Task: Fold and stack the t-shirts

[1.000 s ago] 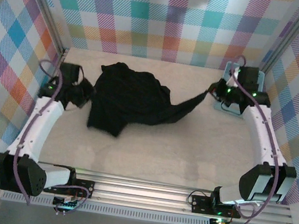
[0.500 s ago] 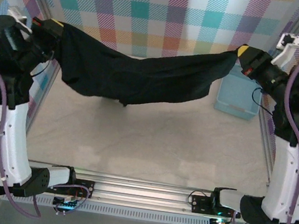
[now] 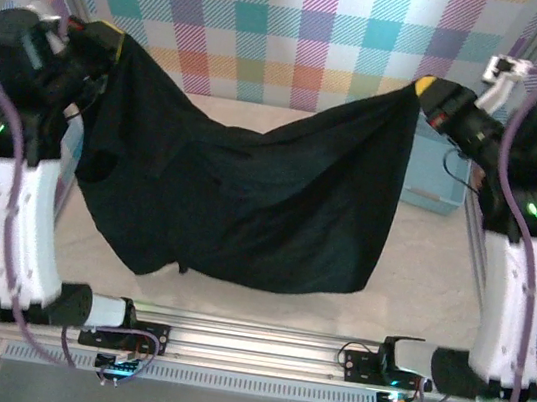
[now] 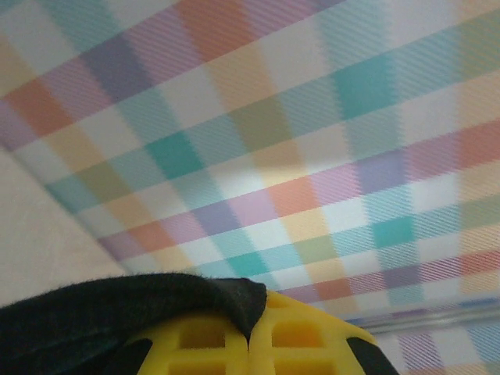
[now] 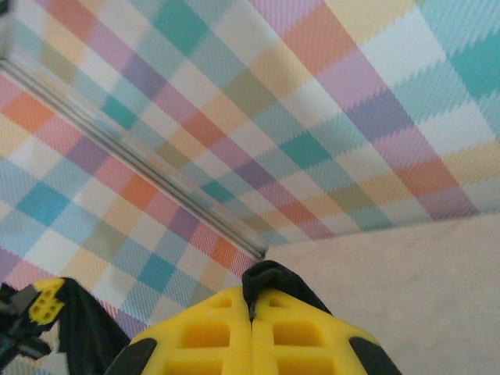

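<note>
- The checked walls [image 3: 305,25] are closing in the table [image 3: 428,286] on three sides, and the aluminium rail [image 3: 257,343] is running along its near edge.
- The t-shirt [image 3: 249,198] is hanging in the air as a wide black sheet between the two arms. Its long axis is running left to right across the table, its top edge is sagging in the middle, and its lower edge is drooping towards the rail. Whether that edge is touching the table cannot be told.
- The left arm [image 3: 29,216] and the right arm [image 3: 515,278] are standing raised at either side, each as near to its own corner of the cloth as the other.
- The light-blue basket [image 3: 433,180] is sitting at the far right, just beside the cloth's right edge. It is probably the one thing standing in the way of laying the cloth flat.
- The left gripper [image 3: 106,35] is holding the upper left corner, and the right gripper [image 3: 429,87] the upper right one.
- On both wrists the yellow fingers [image 4: 211,344] are pressing together, clamped on a fold of black cloth.
</note>
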Motion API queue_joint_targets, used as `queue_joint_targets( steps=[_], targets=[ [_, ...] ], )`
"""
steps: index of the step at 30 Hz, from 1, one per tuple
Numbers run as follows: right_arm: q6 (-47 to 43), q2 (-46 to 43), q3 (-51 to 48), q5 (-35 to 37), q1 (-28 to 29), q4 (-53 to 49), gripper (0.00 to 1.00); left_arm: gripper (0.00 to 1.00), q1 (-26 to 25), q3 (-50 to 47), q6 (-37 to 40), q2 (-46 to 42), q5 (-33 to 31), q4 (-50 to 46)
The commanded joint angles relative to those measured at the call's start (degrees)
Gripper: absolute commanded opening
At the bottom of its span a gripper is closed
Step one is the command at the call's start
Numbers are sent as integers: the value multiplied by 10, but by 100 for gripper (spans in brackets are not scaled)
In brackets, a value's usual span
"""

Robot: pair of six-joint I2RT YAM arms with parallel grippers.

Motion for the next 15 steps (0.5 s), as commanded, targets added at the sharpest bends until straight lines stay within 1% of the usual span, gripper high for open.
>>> queue_joint_targets(
  steps=[1, 2, 5, 8, 9, 10, 11, 13, 15],
  targets=[
    [26, 103, 34, -38, -3, 52, 0, 0, 7, 14, -28, 96, 41, 67],
    [28, 131, 59, -42, -3, 49, 0, 0, 7, 39, -32, 123, 47, 69],
    [28, 216, 184, -54, -5, 21, 0, 0, 8, 175, -57, 218, 72, 65],
    [22, 278, 342, -46, -10, -36, 0, 0, 10, 382, -71, 300, 74, 15],
    [24, 291, 386, -42, -15, -47, 0, 0, 15, 440, -81, 317, 72, 10],
    [29, 298, 416, -39, -21, -50, 0, 0, 22, 473, -95, 322, 71, 14],
    [35, 299, 430, -37, -27, -49, 0, 0, 32, 479, -108, 316, 71, 26],
    [51, 282, 427, -34, -46, -38, 0, 0, 51, 465, -125, 283, 74, 39],
    [56, 257, 398, -32, -57, -32, 0, 0, 58, 432, -111, 241, 77, 24]
  ],
)
